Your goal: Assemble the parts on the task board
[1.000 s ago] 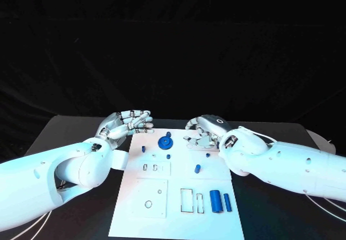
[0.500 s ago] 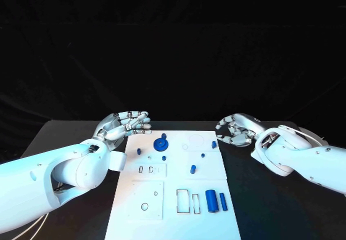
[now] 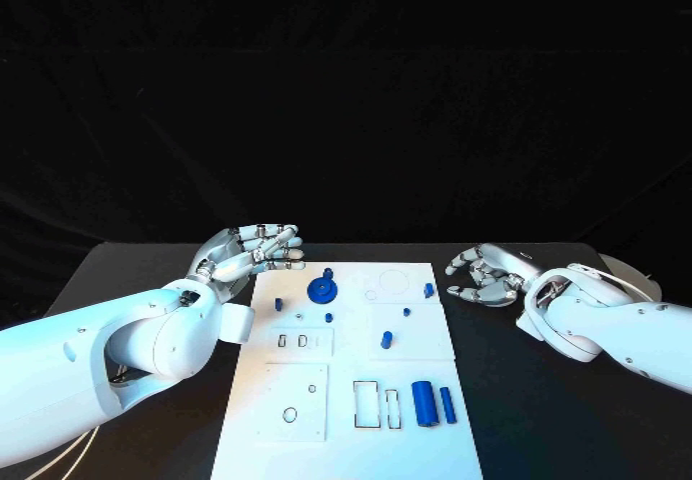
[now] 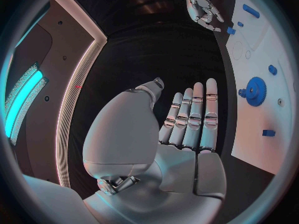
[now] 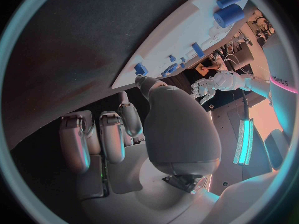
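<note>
My right hand (image 3: 488, 274) off task board (image 3: 353, 400), over bench (image 3: 577, 420) beside its far right edge; fingers (image 5: 102, 134) curled, holding nothing. My left hand (image 3: 248, 250) at far left corner, fingers (image 4: 193, 114) straight and together, empty. Blue gear (image 3: 323, 290) seated far on board; small pegs (image 3: 387, 340) mid-board; two blue cylinders (image 3: 427, 402) lying near end, right. Step, my guess: between placements. Next: reach for small blue block at far right corner, pinch it, match its slot.

The task board (image 3: 346, 420) is cut off at its near edge; its far-right outlines are faint but can be made out as a large circle and a small one.
</note>
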Action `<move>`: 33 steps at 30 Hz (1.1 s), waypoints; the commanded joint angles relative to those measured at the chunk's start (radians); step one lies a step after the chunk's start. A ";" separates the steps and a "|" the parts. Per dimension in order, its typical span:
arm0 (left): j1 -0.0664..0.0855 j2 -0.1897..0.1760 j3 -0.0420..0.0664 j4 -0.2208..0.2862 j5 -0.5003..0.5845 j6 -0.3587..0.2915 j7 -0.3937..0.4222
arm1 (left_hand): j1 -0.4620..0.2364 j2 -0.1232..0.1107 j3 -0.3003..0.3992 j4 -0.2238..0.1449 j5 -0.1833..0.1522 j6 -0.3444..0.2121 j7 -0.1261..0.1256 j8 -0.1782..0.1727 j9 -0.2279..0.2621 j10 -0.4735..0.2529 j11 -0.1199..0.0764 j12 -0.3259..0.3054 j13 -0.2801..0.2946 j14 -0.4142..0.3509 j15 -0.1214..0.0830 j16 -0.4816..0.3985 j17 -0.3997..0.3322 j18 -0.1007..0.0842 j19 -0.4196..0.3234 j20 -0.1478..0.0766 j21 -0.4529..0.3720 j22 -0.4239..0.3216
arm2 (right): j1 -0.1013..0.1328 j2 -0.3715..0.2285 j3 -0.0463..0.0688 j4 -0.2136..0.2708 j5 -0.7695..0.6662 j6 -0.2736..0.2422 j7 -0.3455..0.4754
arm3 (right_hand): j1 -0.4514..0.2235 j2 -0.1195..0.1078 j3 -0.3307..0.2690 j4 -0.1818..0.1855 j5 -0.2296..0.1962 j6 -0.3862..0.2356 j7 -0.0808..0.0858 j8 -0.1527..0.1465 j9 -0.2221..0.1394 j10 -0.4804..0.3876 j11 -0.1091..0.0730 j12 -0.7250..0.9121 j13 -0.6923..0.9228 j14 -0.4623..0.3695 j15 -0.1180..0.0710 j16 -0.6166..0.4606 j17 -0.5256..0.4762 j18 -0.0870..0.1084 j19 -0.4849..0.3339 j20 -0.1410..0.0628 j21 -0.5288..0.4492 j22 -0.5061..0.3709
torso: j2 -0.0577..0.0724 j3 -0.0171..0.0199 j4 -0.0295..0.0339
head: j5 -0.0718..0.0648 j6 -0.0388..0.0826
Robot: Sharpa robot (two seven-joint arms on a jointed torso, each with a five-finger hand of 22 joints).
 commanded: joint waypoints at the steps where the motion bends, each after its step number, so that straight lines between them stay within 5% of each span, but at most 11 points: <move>1: 0.001 0.004 0.001 0.000 -0.004 0.022 0.005 | 0.001 0.010 0.000 -0.005 -0.001 -0.008 0.035 -0.004 -0.001 0.003 0.006 -0.006 -0.001 -0.002 0.002 -0.003 0.001 0.012 0.008 -0.001 0.006 0.001 | -0.005 0.009 0.000 -0.007 0.013 0.033 0.025 | 0.011 0.002 0.000 -0.008 -0.005 -0.006 0.001 -0.007 -0.002 -0.001 0.005 -0.001 0.004 0.096 0.001 0.005 0.231 -0.011 0.094 -0.003 0.000 0.252 | 0.001 0.0008 0.0013 | 0.002 -0.006; 33: 0.001 0.006 0.001 -0.005 -0.004 0.023 0.002 | 0.004 0.010 0.001 -0.007 -0.001 -0.008 0.034 -0.004 -0.002 0.004 0.006 -0.007 -0.001 -0.003 0.002 -0.004 0.002 0.012 0.008 0.000 0.007 0.001 | -0.020 0.074 -0.001 -0.036 0.038 0.046 0.007 | 0.018 0.011 0.008 -0.012 -0.007 -0.004 0.003 -0.008 -0.002 0.005 0.007 0.005 0.010 0.097 0.003 0.006 0.232 -0.011 0.096 -0.001 0.002 0.253 | -0.001 0.0002 -0.0004 | 0.009 -0.011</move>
